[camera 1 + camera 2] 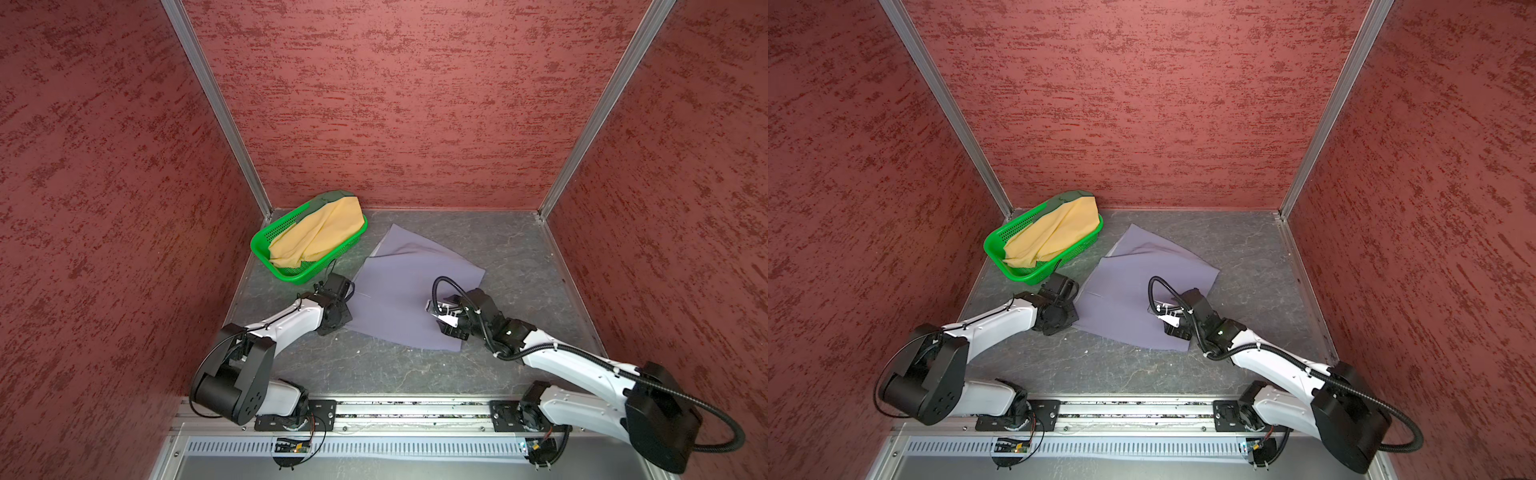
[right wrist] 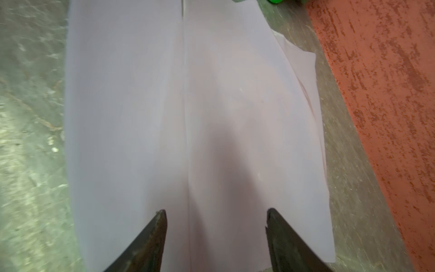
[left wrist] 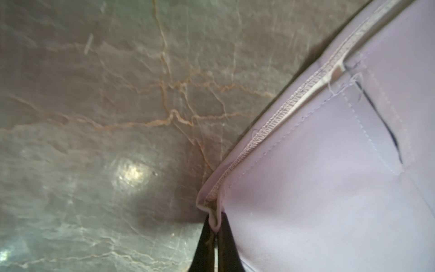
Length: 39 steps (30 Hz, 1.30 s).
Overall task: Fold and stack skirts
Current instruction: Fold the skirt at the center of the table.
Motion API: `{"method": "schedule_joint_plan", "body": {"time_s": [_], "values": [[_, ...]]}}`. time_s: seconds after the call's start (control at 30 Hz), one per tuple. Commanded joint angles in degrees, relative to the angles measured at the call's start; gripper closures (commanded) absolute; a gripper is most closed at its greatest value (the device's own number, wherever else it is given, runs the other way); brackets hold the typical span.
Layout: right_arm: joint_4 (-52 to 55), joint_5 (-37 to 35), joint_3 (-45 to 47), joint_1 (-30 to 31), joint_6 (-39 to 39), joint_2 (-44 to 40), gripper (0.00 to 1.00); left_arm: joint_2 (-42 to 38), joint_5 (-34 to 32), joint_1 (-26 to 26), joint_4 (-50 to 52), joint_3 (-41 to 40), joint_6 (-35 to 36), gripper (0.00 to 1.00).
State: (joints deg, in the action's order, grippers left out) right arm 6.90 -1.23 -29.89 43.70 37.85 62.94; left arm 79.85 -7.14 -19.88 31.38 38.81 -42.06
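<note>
We see the lavender-grey skirt (image 1: 407, 286) spread on the surface (image 1: 511, 249). Left claw (image 3: 215, 227) pinches its stitched edge near the basket (image 1: 261, 252). Right claw (image 2: 216, 213) stands wide over the skirt's other side, gripping nothing. Mustard-yellow skirt (image 1: 320, 232) lies in the basket.

Three red, mottled plaster walls (image 1: 415, 104) enclosed a grey, vein-marbled counter (image 1: 511, 241). Aluminium posts (image 1: 216, 108) rose at both far corners. A metal rail (image 1: 415, 409) crossed the near edge. Light glared softly off the stone.
</note>
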Motion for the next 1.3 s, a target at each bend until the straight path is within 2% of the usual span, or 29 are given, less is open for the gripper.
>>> {"method": "schedule_joint_plan", "body": {"time_s": [0.0,0.17,0.37,0.77,0.97,1.27], "values": [[3.33,3.94,1.49,2.71,-0.33,-2.17,0.37,-1.66,-1.91,0.97,-0.50,1.44,2.51,1.00],[6.90,4.21,2.10,6.97,-0.36,-1.78,0.44,-1.72,-2.95,1.77,-0.95,2.47,4.16,1.00],[8.25,1.70,3.17,9.90,0.67,0.90,0.46,-0.53,-3.25,2.04,-2.82,3.12,5.22,1.00],[13.86,-1.54,2.40,12.02,0.04,2.46,0.54,0.88,-3.06,2.04,-5.57,2.77,6.94,1.00],[13.08,-4.43,2.56,12.11,-0.58,5.54,0.57,0.74,-2.36,2.04,-6.54,2.70,7.17,1.00],[12.26,-4.94,2.37,12.11,-1.69,8.21,0.70,0.68,-1.92,2.04,-7.43,2.63,7.53,1.00]]}}
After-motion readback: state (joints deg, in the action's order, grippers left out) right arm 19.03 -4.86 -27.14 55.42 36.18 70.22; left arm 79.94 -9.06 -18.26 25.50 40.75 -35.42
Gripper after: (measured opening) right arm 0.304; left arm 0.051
